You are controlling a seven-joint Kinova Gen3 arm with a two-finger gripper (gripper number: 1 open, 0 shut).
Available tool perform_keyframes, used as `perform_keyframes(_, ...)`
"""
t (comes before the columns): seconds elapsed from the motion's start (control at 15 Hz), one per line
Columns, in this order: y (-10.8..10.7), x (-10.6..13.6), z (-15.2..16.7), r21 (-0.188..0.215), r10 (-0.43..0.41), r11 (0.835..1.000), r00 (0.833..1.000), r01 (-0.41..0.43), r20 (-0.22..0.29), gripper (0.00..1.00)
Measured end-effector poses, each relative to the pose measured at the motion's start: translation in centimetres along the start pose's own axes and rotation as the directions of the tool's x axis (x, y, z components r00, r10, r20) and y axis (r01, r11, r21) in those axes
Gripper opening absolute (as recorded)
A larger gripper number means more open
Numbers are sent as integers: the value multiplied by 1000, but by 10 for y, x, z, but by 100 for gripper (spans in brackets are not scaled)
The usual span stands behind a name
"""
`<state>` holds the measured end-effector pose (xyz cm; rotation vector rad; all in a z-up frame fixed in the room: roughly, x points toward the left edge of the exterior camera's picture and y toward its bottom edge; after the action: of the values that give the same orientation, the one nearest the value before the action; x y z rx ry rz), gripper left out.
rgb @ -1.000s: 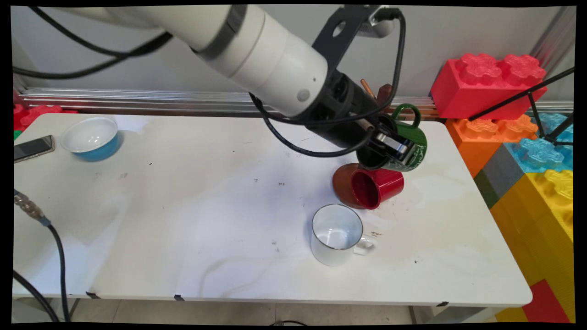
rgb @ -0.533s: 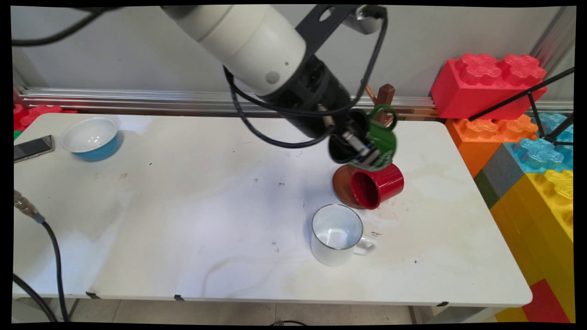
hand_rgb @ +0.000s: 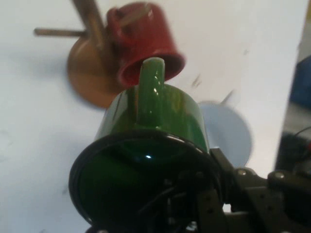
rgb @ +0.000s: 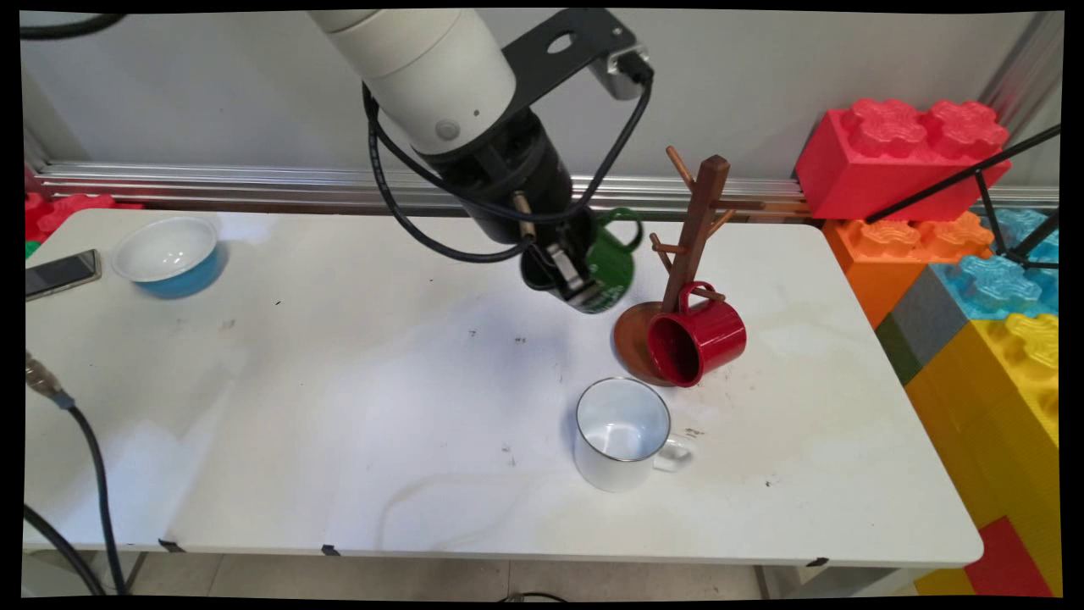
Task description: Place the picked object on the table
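My gripper is shut on the rim of a green mug, one finger inside it and one outside. I hold the mug tilted above the table, just left of a brown wooden mug tree. A red mug hangs by its handle from a low peg of the tree. In the hand view the green mug fills the middle, its handle pointing up at the red mug and the tree's round base. A white mug stands upright nearer the front.
A blue bowl with a white inside sits at the back left, a phone beside it at the table's left edge. Large toy bricks are stacked off the right side. A black cable hangs at the front left.
My gripper has carried the green mug leftward, away from the mug tree's pegs. The tree, earlier hidden behind the arm, now shows in full. The red and white mugs have not moved.
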<state>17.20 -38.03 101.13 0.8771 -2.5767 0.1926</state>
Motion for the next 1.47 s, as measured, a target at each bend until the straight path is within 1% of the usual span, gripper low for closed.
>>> perform_keyframes(0.13, -7, 0, 5, 37, 23, 999, 998, -25, 57, 0)
perform_keyframes(0.4, -19, 0, 21, 83, 59, 994, 986, -72, 154, 0)
perform_keyframes(0.6, -27, -5, 34, 104, 82, 989, 970, -108, 227, 0)
perform_keyframes(0.8, -34, -15, 49, 119, 94, 984, 949, -135, 302, 0)
perform_keyframes(1.0, -36, -26, 65, 109, 98, 983, 924, -148, 369, 0)
perform_keyframes(1.13, -37, -30, 73, 101, 100, 983, 913, -151, 396, 0)
perform_keyframes(1.33, -36, -38, 90, 76, 100, 986, 892, -148, 441, 0)
perform_keyframes(1.47, -35, -41, 98, 61, 101, 988, 883, -145, 459, 0)
